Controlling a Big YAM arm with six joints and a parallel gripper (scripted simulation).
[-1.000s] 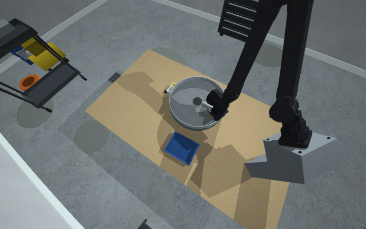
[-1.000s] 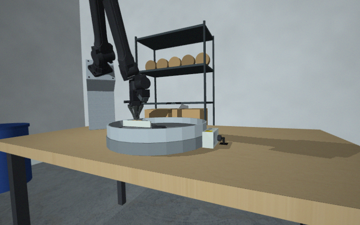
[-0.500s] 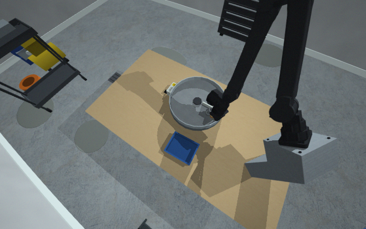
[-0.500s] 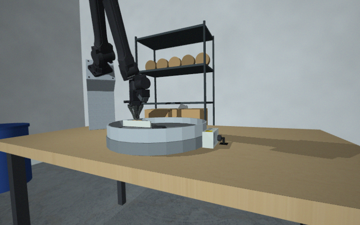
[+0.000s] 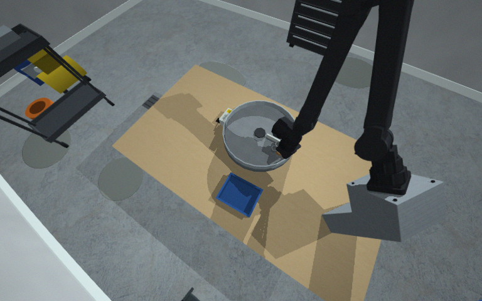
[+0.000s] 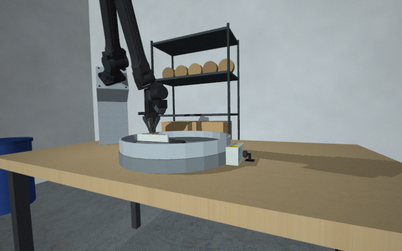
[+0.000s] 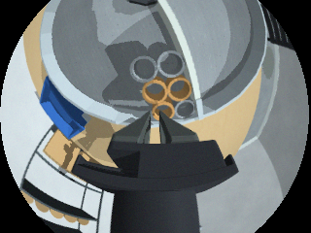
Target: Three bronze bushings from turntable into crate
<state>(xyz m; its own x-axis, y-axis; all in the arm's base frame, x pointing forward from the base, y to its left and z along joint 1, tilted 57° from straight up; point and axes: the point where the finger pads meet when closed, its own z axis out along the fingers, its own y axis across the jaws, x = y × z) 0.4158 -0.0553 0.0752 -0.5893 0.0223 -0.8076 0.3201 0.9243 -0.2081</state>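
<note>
The grey turntable [image 5: 258,135] stands on the wooden table, and it shows in the side view [image 6: 175,148] as well. In the wrist view three bronze bushings [image 7: 155,91] [image 7: 179,88] [image 7: 165,112] and three silver bushings [image 7: 144,66] [image 7: 171,61] lie clustered against the white wiper bar [image 7: 178,39]. My gripper [image 7: 155,115] hangs right over the nearest bronze bushing and partly hides it. Its fingers stand close together and I see nothing held between them. It is at the turntable's right side [image 5: 278,150], with its tips near rim height [image 6: 152,130]. The blue crate [image 5: 238,194] sits in front of the turntable and looks empty.
A white motor box [image 6: 234,153] is fixed to the turntable's rim. A dark hub [image 5: 259,132] sits at the turntable's centre. The arm's grey base block [image 5: 391,209] stands at the table's right. A shelf rack [image 6: 201,79] stands behind the table.
</note>
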